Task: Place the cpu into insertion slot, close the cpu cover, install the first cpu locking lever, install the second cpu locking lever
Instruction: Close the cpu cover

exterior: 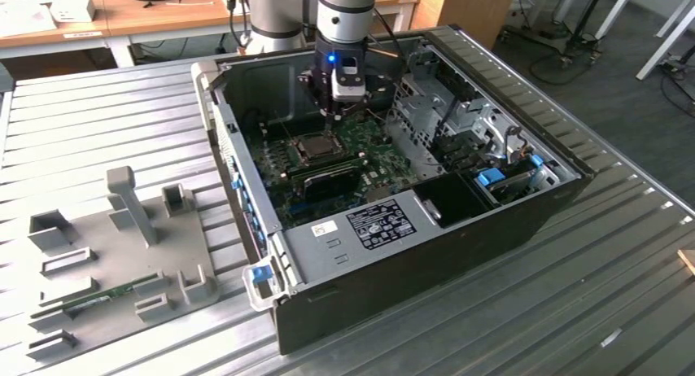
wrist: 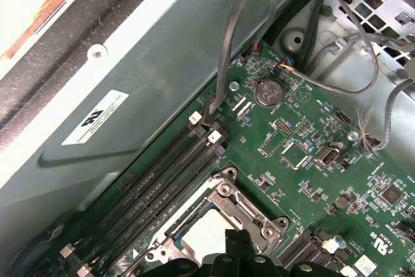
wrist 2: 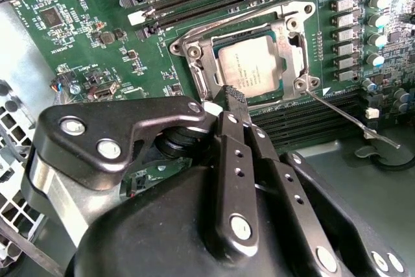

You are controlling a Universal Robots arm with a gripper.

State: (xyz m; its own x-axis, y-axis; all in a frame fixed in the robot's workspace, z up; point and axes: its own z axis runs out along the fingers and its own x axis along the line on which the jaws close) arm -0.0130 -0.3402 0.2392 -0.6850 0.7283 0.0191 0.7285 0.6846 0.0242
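The cpu (wrist 2: 251, 63) lies flat in the insertion slot (exterior: 322, 146) on the green board. The cpu cover (wrist 2: 200, 63), a silvery frame, lies down around it, and the chip shows through its window. One thin locking lever (wrist 2: 343, 117) sticks out from the socket's corner over the black memory slots. My gripper (wrist 2: 233, 98) is shut with nothing in it, its tip right at the cover's edge. In the exterior view the gripper (exterior: 340, 111) hangs just above the board, beyond the socket. The first wrist view shows the cover (wrist: 224, 189) and the cpu (wrist: 202, 235).
The open computer case (exterior: 522, 221) lies on a ribbed metal table. Long memory slots (wrist: 162, 173) flank the socket. Black cables (wrist: 233, 43) loop near the case wall. A drive cage (exterior: 434, 107) stands on the exterior view's right. A grey fixture plate (exterior: 109, 262) lies left of the case.
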